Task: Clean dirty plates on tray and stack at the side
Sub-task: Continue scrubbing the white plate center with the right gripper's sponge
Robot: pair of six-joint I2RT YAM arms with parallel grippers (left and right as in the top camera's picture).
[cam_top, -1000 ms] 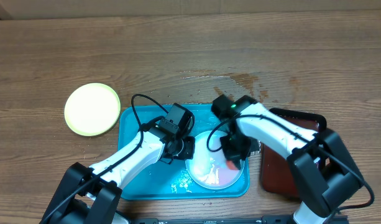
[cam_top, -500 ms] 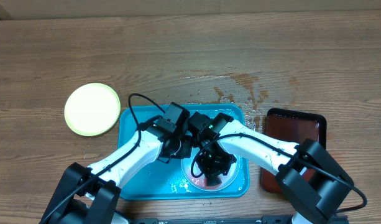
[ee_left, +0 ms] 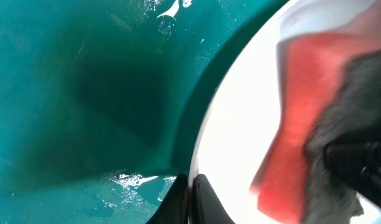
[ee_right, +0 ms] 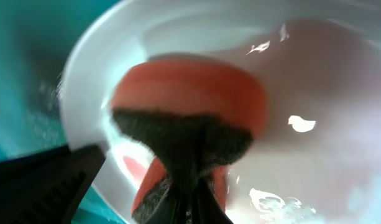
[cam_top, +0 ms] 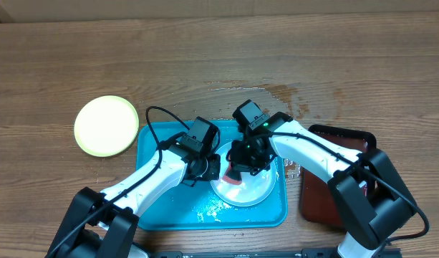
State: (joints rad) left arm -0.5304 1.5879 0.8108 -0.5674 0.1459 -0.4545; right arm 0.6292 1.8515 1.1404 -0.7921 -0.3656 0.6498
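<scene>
A white plate (cam_top: 253,190) lies wet in the right half of the turquoise tray (cam_top: 169,211). My left gripper (cam_top: 213,169) is shut on the plate's left rim; in the left wrist view the two fingers (ee_left: 190,194) pinch the rim of the plate (ee_left: 240,118). My right gripper (cam_top: 242,166) is shut on a red sponge with a dark scouring side (ee_right: 190,106), pressed flat on the plate's upper left part (ee_right: 314,81). The sponge (ee_left: 302,118) also shows red and black in the left wrist view. A pale yellow-green plate (cam_top: 106,126) sits alone on the table at the left.
A dark red-brown tray (cam_top: 321,204) lies right of the turquoise one, partly under my right arm. Water is splashed on the wood (cam_top: 276,97) behind the trays and puddled in the tray's floor (ee_left: 131,180). The left gripper's finger (ee_right: 41,180) crosses the right wrist view.
The right gripper has swept the sponge across the plate, from its right edge, through the lower middle, up to the upper left. The left gripper has kept its hold on the rim.
</scene>
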